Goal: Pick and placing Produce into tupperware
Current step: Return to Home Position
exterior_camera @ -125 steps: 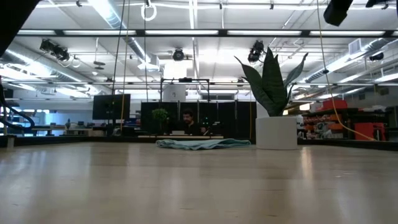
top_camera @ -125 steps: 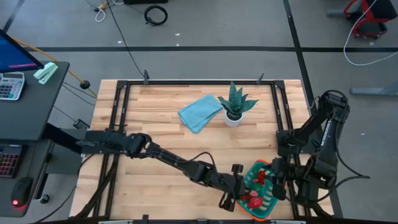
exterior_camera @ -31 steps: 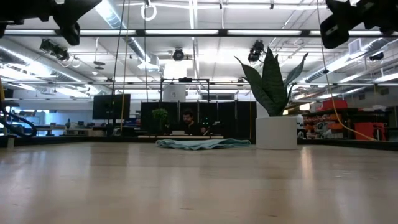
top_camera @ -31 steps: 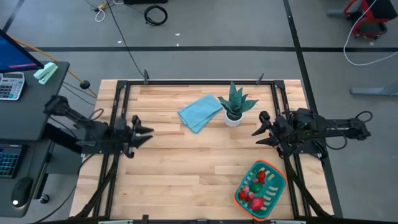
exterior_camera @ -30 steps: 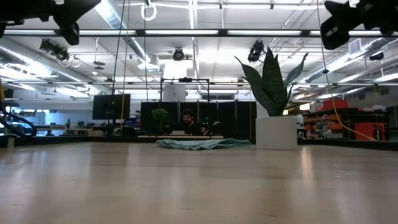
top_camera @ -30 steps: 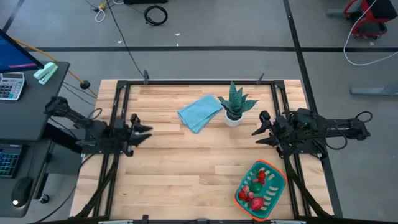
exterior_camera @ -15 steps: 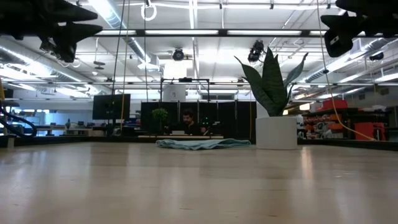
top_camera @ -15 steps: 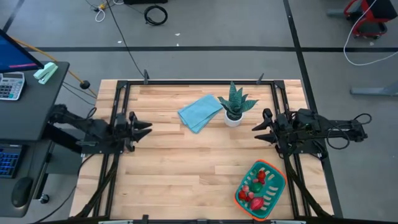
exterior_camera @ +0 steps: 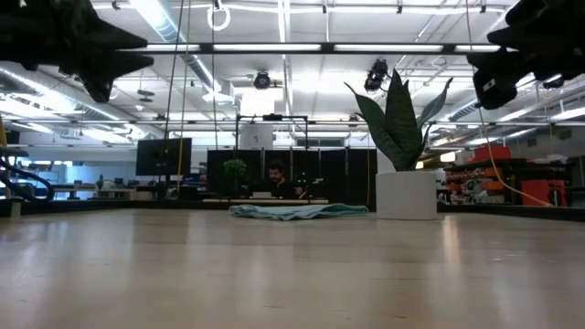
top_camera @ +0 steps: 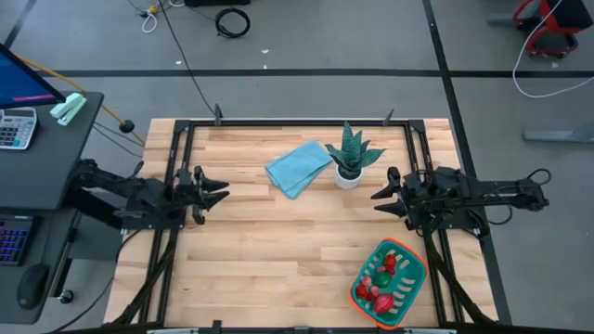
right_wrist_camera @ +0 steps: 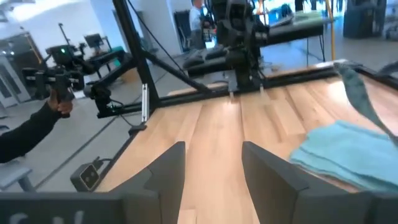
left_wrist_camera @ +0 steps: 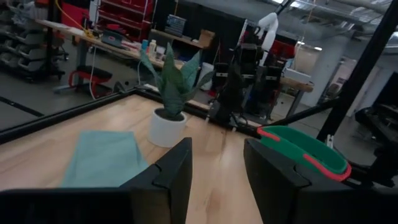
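The teal tupperware (top_camera: 401,289) with an orange rim sits at the table's near right corner. It also shows in the left wrist view, tupperware (left_wrist_camera: 303,147). Inside it lies the produce (top_camera: 377,288): red and pink pieces and one green piece. My left gripper (top_camera: 221,191) hangs open above the table's left edge, pointing level toward the right, with nothing between its fingers. My right gripper (top_camera: 380,193) hangs open above the right side, facing left, far of the tupperware, and is also empty.
A spiky green plant in a white pot (top_camera: 350,158) stands at the far middle, with a light blue folded cloth (top_camera: 299,167) to its left. A black frame (top_camera: 278,123) runs along the table's edges. A person's sleeve (right_wrist_camera: 25,134) shows beyond the table.
The left gripper has risen a little and the right one has kept its height above the table's sides, and both have tipped to point level. The left one has also pulled back a long way from the tupperware, to the left and toward the far edge. The tupperware and produce have stayed in place.
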